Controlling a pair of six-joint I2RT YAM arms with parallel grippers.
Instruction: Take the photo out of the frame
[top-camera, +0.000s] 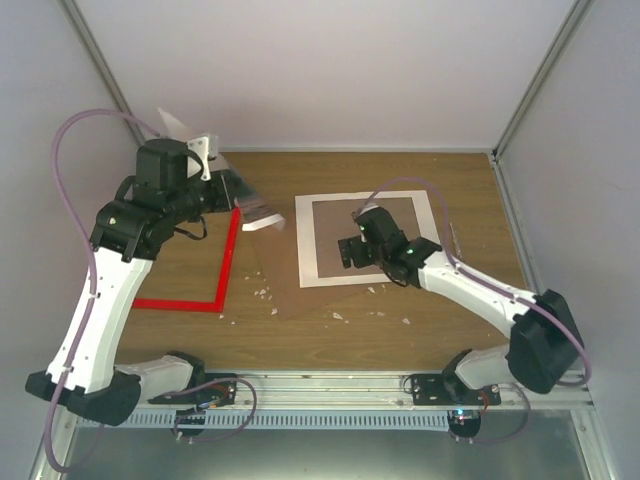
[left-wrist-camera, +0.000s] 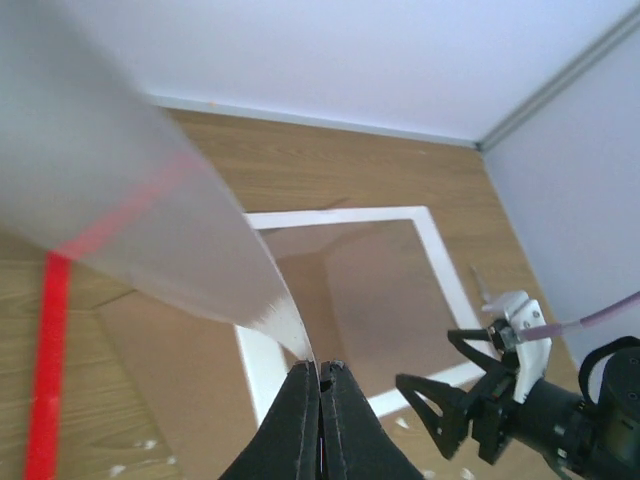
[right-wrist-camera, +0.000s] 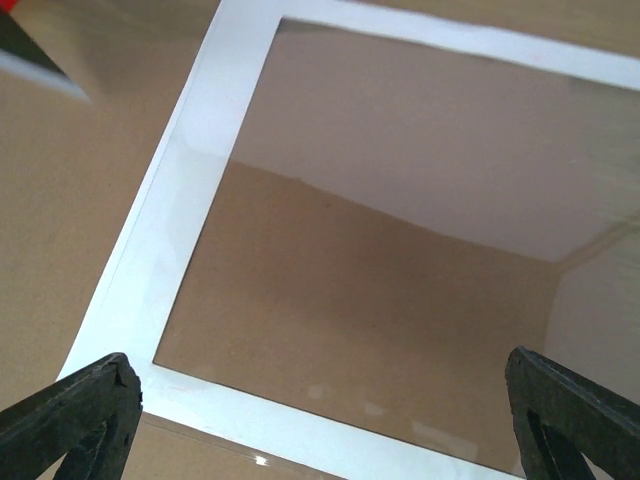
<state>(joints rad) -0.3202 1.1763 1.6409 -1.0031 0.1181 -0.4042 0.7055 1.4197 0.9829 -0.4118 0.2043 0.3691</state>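
My left gripper (top-camera: 243, 205) (left-wrist-camera: 320, 365) is shut on a side edge of the photo (left-wrist-camera: 120, 180), holding it in the air above the table's left half. The photo's pale glossy side curves up and left past the wrist camera. Its hanging corner (top-camera: 262, 220) shows dark with a thin white edge (right-wrist-camera: 35, 55) in the right wrist view. The red frame (top-camera: 228, 262) (left-wrist-camera: 45, 370) lies flat under the left arm, and only one corner of it shows. My right gripper (top-camera: 349, 250) (right-wrist-camera: 320, 370) stands wide open low over the white mat, fingers (right-wrist-camera: 90, 410) apart and holding nothing.
The white mat border (top-camera: 310, 275) (right-wrist-camera: 170, 250) (left-wrist-camera: 255, 360) lies right of centre, with a shiny brown surface in its opening. A brown sheet (top-camera: 285, 290) lies between frame and mat. Small white scraps (top-camera: 265, 293) dot the table near the front. Walls enclose three sides.
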